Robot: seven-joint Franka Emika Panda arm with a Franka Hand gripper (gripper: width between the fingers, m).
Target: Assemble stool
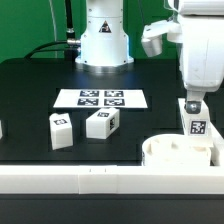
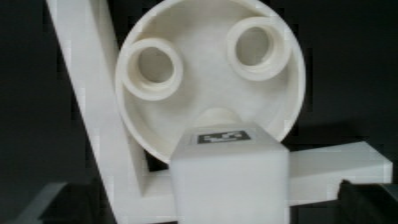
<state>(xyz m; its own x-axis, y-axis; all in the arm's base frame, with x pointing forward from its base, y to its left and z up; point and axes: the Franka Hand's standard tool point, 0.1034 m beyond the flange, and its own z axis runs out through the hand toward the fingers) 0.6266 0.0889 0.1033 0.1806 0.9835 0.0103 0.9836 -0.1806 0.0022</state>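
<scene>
1. A long white border rail (image 1: 90, 180) runs along the worktop's front edge.
2. Just behind it, in the corner at the exterior view's right, lies the white plastic disc-shaped seat (image 1: 165, 152).
3. A chunky white tagged block leg (image 1: 197, 127) stands upright on the seat. My tool (image 1: 193, 104) hangs over it, released, jaws wide.
4. A second leg (image 1: 60, 130) and a third leg (image 1: 102, 122) sit mid-worktop.

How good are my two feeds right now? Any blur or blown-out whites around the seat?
Exterior view: evenly lit, tags on the marker board clear, but the seat blends into the white front rail, edges hard to separate. Wrist view: soft throughout; the leg nearest the lens is blurred, its tag unreadable; the seat's two holes are shadowed inside.
</scene>
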